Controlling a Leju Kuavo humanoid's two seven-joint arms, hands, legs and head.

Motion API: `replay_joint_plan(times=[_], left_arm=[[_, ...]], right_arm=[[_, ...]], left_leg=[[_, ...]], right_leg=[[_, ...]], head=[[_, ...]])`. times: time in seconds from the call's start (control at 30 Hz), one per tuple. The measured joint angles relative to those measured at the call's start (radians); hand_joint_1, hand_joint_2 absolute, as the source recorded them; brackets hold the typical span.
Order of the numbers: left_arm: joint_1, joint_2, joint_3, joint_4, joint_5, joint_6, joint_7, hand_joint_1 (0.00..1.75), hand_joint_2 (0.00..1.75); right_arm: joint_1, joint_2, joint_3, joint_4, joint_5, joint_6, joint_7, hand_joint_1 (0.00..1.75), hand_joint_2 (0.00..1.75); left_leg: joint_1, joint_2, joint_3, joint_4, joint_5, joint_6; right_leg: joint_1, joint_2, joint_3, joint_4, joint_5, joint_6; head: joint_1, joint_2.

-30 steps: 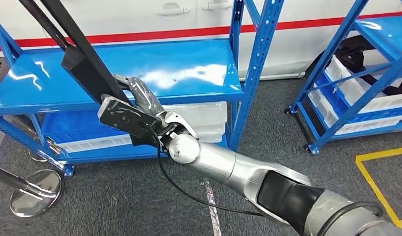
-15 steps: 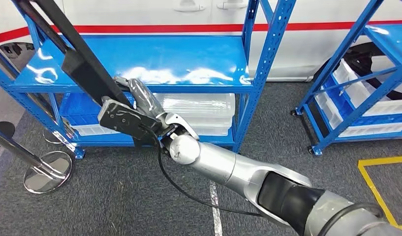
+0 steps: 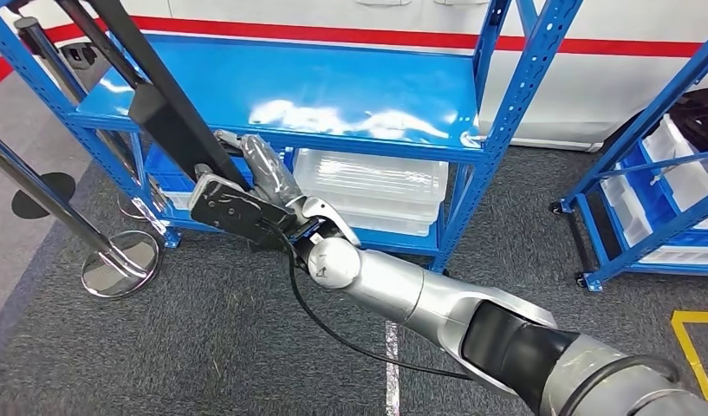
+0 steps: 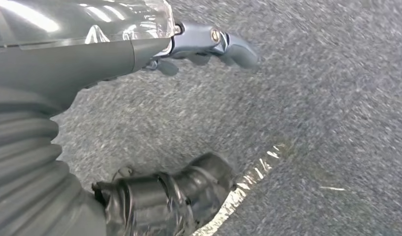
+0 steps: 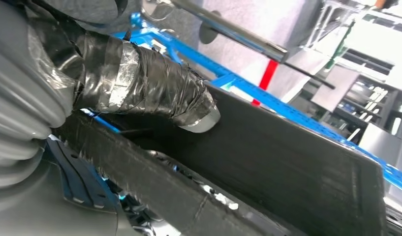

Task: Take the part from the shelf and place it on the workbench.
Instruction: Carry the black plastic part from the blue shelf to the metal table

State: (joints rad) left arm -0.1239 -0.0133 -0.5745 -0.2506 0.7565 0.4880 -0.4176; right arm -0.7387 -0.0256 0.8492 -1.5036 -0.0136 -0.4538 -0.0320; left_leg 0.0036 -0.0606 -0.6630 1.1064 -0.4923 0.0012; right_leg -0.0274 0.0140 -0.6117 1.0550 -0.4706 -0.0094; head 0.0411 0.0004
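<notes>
Long black part (image 3: 151,104) gripped in right robot hand (image 3: 255,178)

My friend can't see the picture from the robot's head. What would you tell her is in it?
The robot's right hand holds a long black part that slants up and away, in front of a blue shelf. Clear plastic bins sit on the lower shelf, and a shiny metal post stands on grey carpet.

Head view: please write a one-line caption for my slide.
Right hand holds a long black part before the blue shelf.
</notes>
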Motion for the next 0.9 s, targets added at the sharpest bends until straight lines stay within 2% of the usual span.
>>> replay_joint_plan(times=[0.07, 0.1, 0.13, 0.17, 0.2, 0.27, 0.33, 0.37, 0.4, 0.43, 0.47, 0.53, 0.57, 0.6, 0.63, 0.67, 0.7, 0.73, 0.77, 0.83, 0.87, 0.9], left_arm=[[0.001, 0.0, 0.0, 0.0, 0.001, 0.001, -0.002, 0.0, 1.75], [0.001, 0.0, -0.001, 0.0, 0.002, 0.001, -0.002, 0.0, 1.75], [0.001, 0.0, -0.001, 0.0, 0.004, 0.001, -0.003, 0.0, 1.75], [0.003, 0.0, -0.002, 0.0, 0.006, 0.002, -0.004, 0.0, 1.75], [0.006, 0.002, -0.002, 0.0, 0.01, 0.003, -0.004, 0.0, 1.75], [0.009, 0.004, -0.002, 0.0, 0.016, 0.004, -0.006, 0.0, 1.75], [0.009, 0.004, -0.002, 0.0, 0.021, 0.006, -0.009, 0.0, 1.75], [0.01, 0.005, -0.002, 0.0, 0.024, 0.007, -0.011, 0.0, 1.75], [0.013, 0.006, -0.003, 0.0, 0.027, 0.007, -0.014, 0.0, 1.75], [0.017, 0.007, -0.003, 0.0, 0.031, 0.008, -0.017, 0.0, 1.75], [0.02, 0.008, -0.003, 0.0, 0.033, 0.009, -0.02, 0.0, 1.75], [0.023, 0.009, -0.003, 0.0, 0.038, 0.01, -0.025, 0.0, 1.75], [0.022, 0.009, -0.003, 0.0, 0.039, 0.01, -0.027, 0.0, 1.75], [0.02, 0.01, -0.003, 0.0, 0.041, 0.01, -0.028, 0.0, 1.75], [0.019, 0.01, -0.003, 0.0, 0.043, 0.01, -0.029, 0.0, 1.75], [0.019, 0.011, -0.003, 0.0, 0.044, 0.01, -0.029, 0.0, 1.75], [0.021, 0.011, -0.003, 0.0, 0.045, 0.01, -0.029, 0.0, 1.75], [0.022, 0.011, -0.003, 0.0, 0.045, 0.01, -0.03, 0.0, 1.75], [0.022, 0.011, -0.003, 0.0, 0.046, 0.01, -0.031, 0.0, 1.75], [0.02, 0.011, -0.003, 0.0, 0.048, 0.011, -0.033, 0.0, 1.75], [0.02, 0.012, -0.003, 0.0, 0.05, 0.011, -0.035, 0.0, 1.75], [0.021, 0.013, -0.003, 0.001, 0.051, 0.012, -0.037, 0.0, 1.75]], right_arm=[[0.002, -0.008, -0.003, -0.014, -0.005, -0.009, 0.0, 1.75, 1.75], [0.003, -0.015, -0.006, -0.024, -0.01, -0.013, 0.003, 1.75, 1.75], [0.005, -0.024, -0.009, -0.035, -0.015, -0.017, 0.008, 1.75, 1.75], [0.006, -0.035, -0.014, -0.049, -0.02, -0.02, 0.016, 1.75, 1.75], [0.005, -0.047, -0.021, -0.065, -0.023, -0.024, 0.027, 1.75, 1.75], [-0.001, -0.072, -0.04, -0.104, -0.023, -0.03, 0.054, 1.75, 1.75], [-0.01, -0.102, -0.063, -0.147, -0.016, -0.039, 0.081, 1.75, 1.75], [-0.014, -0.117, -0.074, -0.167, -0.011, -0.045, 0.093, 1.75, 1.75], [-0.016, -0.132, -0.084, -0.186, -0.005, -0.051, 0.104, 1.75, 1.75], [-0.017, -0.146, -0.093, -0.201, -0.001, -0.054, 0.113, 1.75, 1.75], [-0.017, -0.16, -0.103, -0.218, 0.002, -0.057, 0.123, 1.75, 1.75], [-0.016, -0.19, -0.126, -0.249, 0.003, -0.061, 0.138, 1.75, 1.75], [-0.014, -0.205, -0.137, -0.265, 0.003, -0.063, 0.144, 1.75, 1.75], [-0.01, -0.219, -0.148, -0.278, 0.003, -0.065, 0.148, 1.75, 1.75], [-0.006, -0.232, -0.155, -0.291, 0.003, -0.067, 0.151, 1.75, 1.75], [-0.002, -0.244, -0.162, -0.303, 0.003, -0.069, 0.153, 1.75, 1.75], [0.0, -0.254, -0.168, -0.315, 0.003, -0.071, 0.154, 1.75, 1.75], [0.0, -0.263, -0.173, -0.326, 0.004, -0.073, 0.155, 1.75, 1.75], [0.0, -0.27, -0.177, -0.336, 0.006, -0.075, 0.155, 1.75, 1.75], [0.004, -0.281, -0.185, -0.355, 0.013, -0.083, 0.154, 1.75, 1.75], [0.01, -0.286, -0.189, -0.363, 0.017, -0.09, 0.153, 1.75, 1.75], [0.019, -0.293, -0.193, -0.373, 0.021, -0.098, 0.151, 1.75, 1.75]], left_leg=[[0.005, 0.04, -0.055, 0.114, -0.051, -0.013], [0.008, 0.048, -0.081, 0.167, -0.068, -0.016], [0.01, 0.053, -0.096, 0.194, -0.069, -0.018], [0.011, 0.057, -0.092, 0.185, -0.052, -0.019], [0.011, 0.064, -0.071, 0.141, -0.021, -0.017], [0.003, 0.105, -0.006, 0.013, 0.034, -0.011], [-0.01, 0.134, 0.026, -0.057, 0.047, 0.001], [-0.015, 0.13, 0.027, -0.063, 0.046, 0.007], [-0.013, 0.118, 0.027, -0.068, 0.049, 0.014], [-0.011, 0.106, 0.029, -0.075, 0.054, 0.02], [-0.009, 0.095, 0.031, -0.081, 0.058, 0.027], [-0.006, 0.072, 0.035, -0.089, 0.065, 0.039], [-0.007, 0.058, 0.034, -0.089, 0.066, 0.042], [-0.007, 0.043, 0.033, -0.087, 0.066, 0.044], [-0.008, 0.027, 0.032, -0.085, 0.067, 0.044], [-0.007, 0.01, 0.032, -0.082, 0.066, 0.044], [-0.007, -0.005, 0.031, -0.078, 0.065, 0.043], [-0.005, -0.02, 0.03, -0.072, 0.062, 0.04], [-0.005, -0.035, 0.025, -0.063, 0.06, 0.036], [-0.004, -0.059, 0.009, -0.048, 0.058, 0.028], [-0.002, -0.073, 0.002, -0.046, 0.06, 0.023], [0.0, -0.086, -0.001, -0.047, 0.064, 0.019]], right_leg=[[0.001, -0.022, 0.004, -0.001, 0.0, -0.003], [0.002, -0.034, 0.004, 0.0, -0.001, -0.004], [0.002, -0.046, 0.005, 0.001, -0.002, -0.005], [0.001, -0.058, 0.005, 0.002, -0.004, -0.004], [0.001, -0.069, 0.007, 0.002, -0.006, -0.003], [0.003, -0.088, 0.011, 0.003, -0.01, 0.002], [0.01, -0.107, 0.013, 0.0, -0.011, 0.011], [0.013, -0.119, 0.014, -0.002, -0.011, 0.016], [0.013, -0.127, 0.017, -0.004, -0.012, 0.021], [0.012, -0.12, 0.018, -0.002, -0.018, 0.025], [0.01, -0.1, 0.014, 0.012, -0.033, 0.028], [0.009, -0.041, -0.026, 0.108, -0.091, 0.028], [0.011, -0.023, -0.058, 0.177, -0.122, 0.027], [0.012, -0.015, -0.087, 0.238, -0.142, 0.026], [0.012, -0.012, -0.103, 0.269, -0.143, 0.027], [0.011, -0.01, -0.101, 0.259, -0.123, 0.027], [0.008, -0.006, -0.082, 0.212, -0.089, 0.028], [0.005, 0.007, -0.054, 0.146, -0.054, 0.028], [0.0, 0.033, -0.028, 0.084, -0.03, 0.03], [-0.006, 0.072, -0.003, 0.026, -0.017, 0.031], [-0.006, 0.076, -0.001, 0.024, -0.019, 0.03], [-0.004, 0.064, 0.0, 0.025, -0.018, 0.026]], head=[[-0.003, 0.0], [-0.003, 0.0], [-0.003, 0.0], [-0.003, 0.0], [-0.003, 0.0], [-0.003, 0.0], [-0.003, 0.0], [-0.003, 0.0], [-0.003, 0.0], [-0.003, 0.0], [-0.002, 0.0], [-0.002, 0.0], [-0.002, 0.0], [-0.001, 0.0], [-0.002, 0.0], [-0.002, 0.0], [-0.002, 0.0], [-0.002, 0.0], [-0.002, 0.0], [-0.003, 0.0], [-0.003, 0.0], [-0.004, 0.0]])
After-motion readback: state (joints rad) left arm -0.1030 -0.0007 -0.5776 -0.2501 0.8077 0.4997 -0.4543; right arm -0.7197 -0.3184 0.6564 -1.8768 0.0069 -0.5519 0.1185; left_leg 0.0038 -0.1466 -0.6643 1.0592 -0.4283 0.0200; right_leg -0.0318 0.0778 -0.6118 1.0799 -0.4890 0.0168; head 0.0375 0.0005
